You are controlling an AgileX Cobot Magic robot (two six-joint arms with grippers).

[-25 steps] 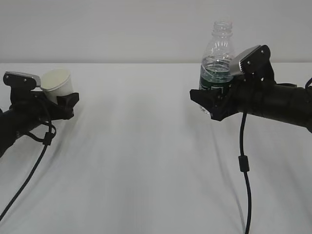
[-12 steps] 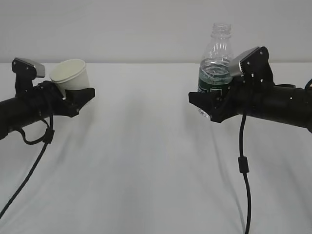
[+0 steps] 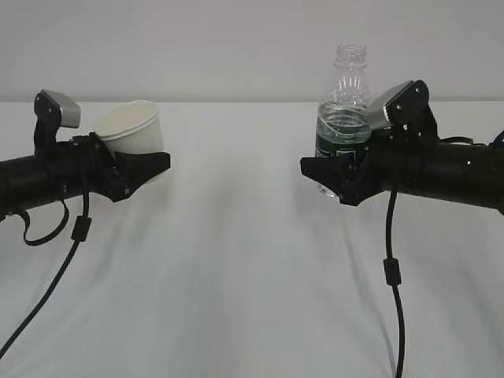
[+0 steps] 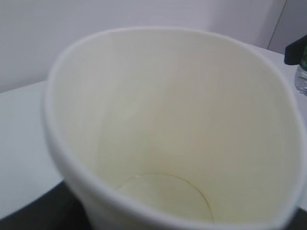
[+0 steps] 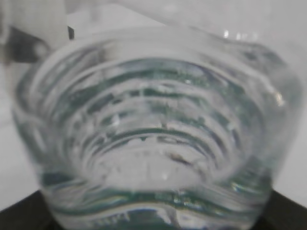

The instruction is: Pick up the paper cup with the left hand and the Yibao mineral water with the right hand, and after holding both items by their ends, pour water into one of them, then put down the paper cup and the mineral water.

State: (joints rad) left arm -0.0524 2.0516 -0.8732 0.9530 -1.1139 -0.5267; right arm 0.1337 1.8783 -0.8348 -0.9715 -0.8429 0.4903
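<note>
Above a white table point(image 3: 252, 276) against a pale wall: left hand point(image 3: 146, 169) pinching the empty paper cup point(image 3: 132, 130), right hand point(image 3: 331, 175) clamping the uncapped Yibao mineral water point(image 3: 342, 110) upright, well apart; likely next, closing the gap and tilting to pour.

Your left black arm has carried the small cream-white tapered paper cup point(image 3: 132, 131) rightward toward the middle and kept it tilted to the left. Your clear ribbed green-labelled plastic bottle point(image 3: 342, 110) has edged slightly left and lower.
</note>
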